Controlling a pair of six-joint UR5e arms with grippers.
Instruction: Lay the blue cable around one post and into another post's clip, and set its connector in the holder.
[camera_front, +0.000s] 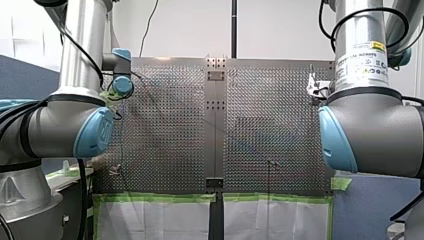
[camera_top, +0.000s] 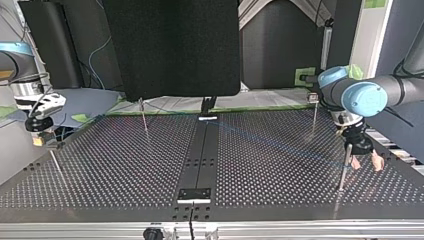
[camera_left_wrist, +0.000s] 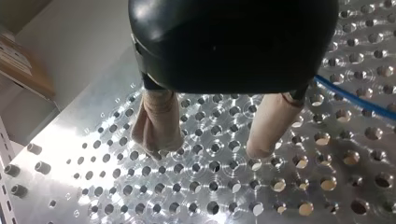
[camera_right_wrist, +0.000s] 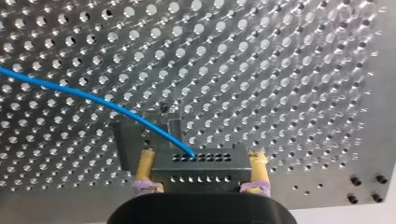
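Cable (camera_right_wrist: 93, 99), blue: one end enters the connector (camera_right_wrist: 201, 170). From there it runs loose over the table (camera_top: 125, 165) and passes just beside the left gripper (camera_left_wrist: 208, 150) in the left wrist view. It is faint in the top view, so I cannot tell whether it touches any post.

Right gripper (camera_right_wrist: 201, 155): tan pads clamped on the connector's two sides, low over the table. A dark block (camera_right_wrist: 128, 144) sits just behind the connector. It may be the holder; not confirmed.

Left gripper: beige pads spread, nothing between them, low over the table, just beside a post at the top view's right.

Step, as judged: routing is early. No wrap round a post and no seating in a clip can be seen. The connector looks close to its place but is not yet let go.

Next move calls for the left gripper to close on the cable beside it and lead it round the near post. It must keep slack so the connector is not dragged.

Counts:
- cable 1
- connector 1
- grippers 2
- posts (camera_top: 144, 116) 4 in the top view: two toward the back, and one near each gripper
- clips too small to count
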